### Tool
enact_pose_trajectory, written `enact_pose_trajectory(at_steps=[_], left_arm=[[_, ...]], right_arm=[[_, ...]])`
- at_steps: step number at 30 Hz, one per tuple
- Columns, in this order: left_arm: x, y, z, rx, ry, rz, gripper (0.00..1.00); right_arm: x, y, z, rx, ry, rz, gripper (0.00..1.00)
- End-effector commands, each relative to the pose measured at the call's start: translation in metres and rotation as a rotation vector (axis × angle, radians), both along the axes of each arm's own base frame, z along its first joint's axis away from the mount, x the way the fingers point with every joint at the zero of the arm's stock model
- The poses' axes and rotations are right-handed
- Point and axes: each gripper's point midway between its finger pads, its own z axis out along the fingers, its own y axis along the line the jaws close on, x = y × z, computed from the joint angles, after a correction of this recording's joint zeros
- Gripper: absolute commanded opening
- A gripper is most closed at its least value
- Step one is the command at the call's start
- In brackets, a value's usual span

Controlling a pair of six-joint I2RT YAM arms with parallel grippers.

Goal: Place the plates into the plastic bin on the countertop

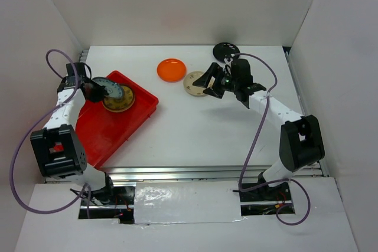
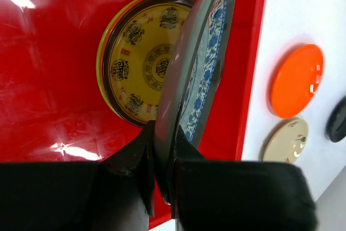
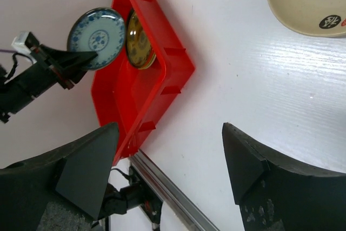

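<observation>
The red plastic bin (image 1: 112, 128) lies at the left of the white countertop (image 1: 201, 128). My left gripper (image 2: 165, 144) is shut on the rim of a blue-white patterned plate (image 2: 208, 63), held on edge above the bin's far end (image 2: 54, 79). Below it in the bin, a yellow plate with dark motifs (image 2: 146, 63) rests on a lime green plate (image 2: 101, 63). An orange plate (image 1: 172, 69), a cream plate (image 1: 192, 82) and a black plate (image 1: 225, 51) lie on the countertop. My right gripper (image 1: 211, 85) hangs open and empty by the cream plate (image 3: 311, 1).
White walls close in the countertop on the left, back and right. A metal rail (image 3: 178, 193) runs along the near edge. The bin's right corner (image 1: 155, 103) points toward the middle of the surface.
</observation>
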Motion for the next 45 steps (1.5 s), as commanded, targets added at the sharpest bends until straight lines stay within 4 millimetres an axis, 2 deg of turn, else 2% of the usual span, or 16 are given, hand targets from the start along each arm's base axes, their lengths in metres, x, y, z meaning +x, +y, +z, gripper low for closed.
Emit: enact_pose_trajectory(at_steps=[1,4,6,8,10,12,15,20,24,27,32,34,35,40,42,45], left_arm=[[0.022,0.001,-0.001,-0.031,-0.016,-0.014,0.00],[0.026,0.003,-0.015,-0.053,0.038,-0.015,0.00],[0.026,0.003,-0.018,-0.060,0.046,-0.009,0.10],[0.026,-0.002,-0.019,-0.065,0.056,-0.019,0.45],[0.022,-0.005,-0.015,-0.062,0.070,-0.024,0.99],[0.018,-0.013,-0.011,-0.048,0.085,-0.043,0.99],[0.005,-0.028,-0.009,-0.005,0.147,-0.072,0.99],[-0.027,-0.023,-0.041,0.035,0.337,-0.018,0.99],[-0.039,-0.017,-0.045,0.071,0.372,0.004,0.99],[-0.044,-0.017,-0.039,0.083,0.354,-0.002,0.99],[-0.046,-0.020,-0.003,0.135,0.201,-0.048,0.99],[-0.044,-0.023,0.018,0.152,0.119,-0.063,0.99],[-0.044,-0.023,0.023,0.163,0.096,-0.075,0.99],[-0.044,-0.025,0.047,0.186,0.017,-0.102,0.99],[-0.040,-0.034,0.052,0.168,-0.013,-0.150,0.99],[-0.020,-0.066,0.060,0.137,-0.124,-0.338,0.99]], right_arm=[[0.005,0.002,0.005,0.019,-0.043,0.033,0.85],[0.004,0.001,0.005,0.019,-0.049,0.035,0.85],[0.005,0.000,0.004,0.020,-0.049,0.032,0.85],[0.006,-0.001,0.003,0.020,-0.050,0.031,0.85],[0.008,-0.001,-0.001,0.014,-0.041,0.029,0.85],[0.015,-0.006,-0.008,-0.018,-0.026,-0.012,0.85],[0.031,-0.025,-0.040,-0.134,0.102,-0.147,0.87],[0.065,-0.050,-0.088,-0.198,0.250,-0.328,0.92],[0.087,-0.059,-0.127,-0.211,0.364,-0.384,0.92],[0.100,-0.064,-0.143,-0.232,0.395,-0.415,0.91],[0.117,-0.064,-0.167,-0.219,0.450,-0.400,0.87],[0.128,-0.062,-0.163,-0.210,0.436,-0.393,0.75],[0.126,-0.061,-0.174,-0.215,0.468,-0.383,0.70],[0.129,-0.061,-0.181,-0.212,0.485,-0.382,0.29],[0.125,-0.065,-0.178,-0.208,0.482,-0.403,0.00],[0.114,-0.075,-0.150,-0.207,0.402,-0.471,0.00]])
